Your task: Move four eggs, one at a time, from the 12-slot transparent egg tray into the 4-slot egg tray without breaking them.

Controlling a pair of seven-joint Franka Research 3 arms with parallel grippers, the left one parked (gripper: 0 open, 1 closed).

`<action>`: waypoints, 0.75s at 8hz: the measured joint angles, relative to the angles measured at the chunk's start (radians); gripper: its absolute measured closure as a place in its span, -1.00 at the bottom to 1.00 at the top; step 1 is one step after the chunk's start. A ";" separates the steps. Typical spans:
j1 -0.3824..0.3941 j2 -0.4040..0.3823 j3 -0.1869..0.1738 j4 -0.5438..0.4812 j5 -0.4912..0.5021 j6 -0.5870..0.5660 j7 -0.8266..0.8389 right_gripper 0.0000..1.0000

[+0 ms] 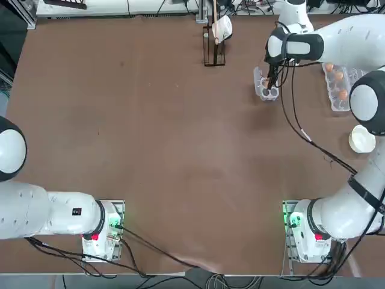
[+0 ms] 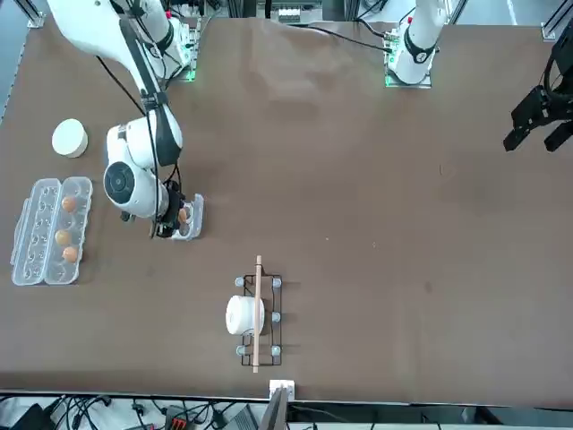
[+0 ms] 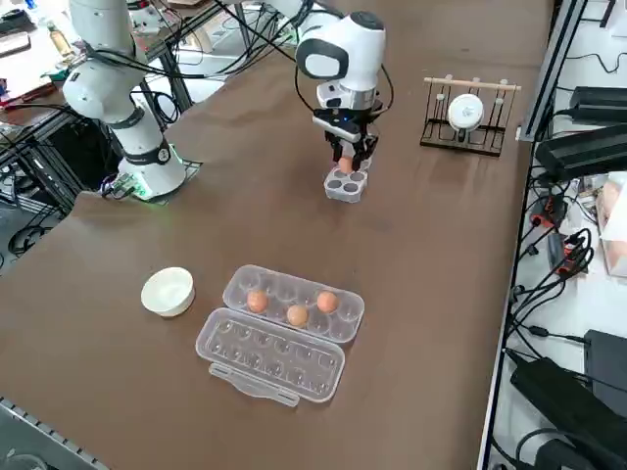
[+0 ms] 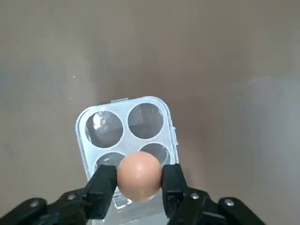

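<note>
My right gripper [image 4: 139, 180] is shut on one orange-brown egg [image 4: 138, 174], held between both fingers just above the 4-slot egg tray [image 4: 104, 125]. That small clear tray [image 3: 345, 184] lies on the brown table with its four cups bare. From the side, the gripper [image 3: 345, 157] hangs straight over the tray. The 12-slot transparent egg tray [image 3: 284, 286] lies open at the table's right side and holds three eggs [image 3: 257, 301] [image 3: 297, 314] [image 3: 327, 301]. Its lid [image 3: 269, 354] is folded flat beside it.
A round white bowl [image 3: 168, 291] sits close to the long tray. A wire rack [image 3: 468, 116] with a white cup and a wooden stick stands at the far edge. Cables run along the table from the right arm's base.
</note>
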State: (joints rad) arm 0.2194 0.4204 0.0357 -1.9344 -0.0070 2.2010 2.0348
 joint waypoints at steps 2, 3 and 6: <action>0.009 -0.001 0.000 -0.008 0.000 0.000 0.010 -0.14; 0.009 -0.001 0.000 -0.011 0.000 0.003 0.011 -0.12; 0.009 -0.001 -0.003 -0.032 0.000 0.028 0.011 -0.12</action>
State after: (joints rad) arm 0.2288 0.4196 0.0330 -1.9664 -0.0071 2.2294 2.0457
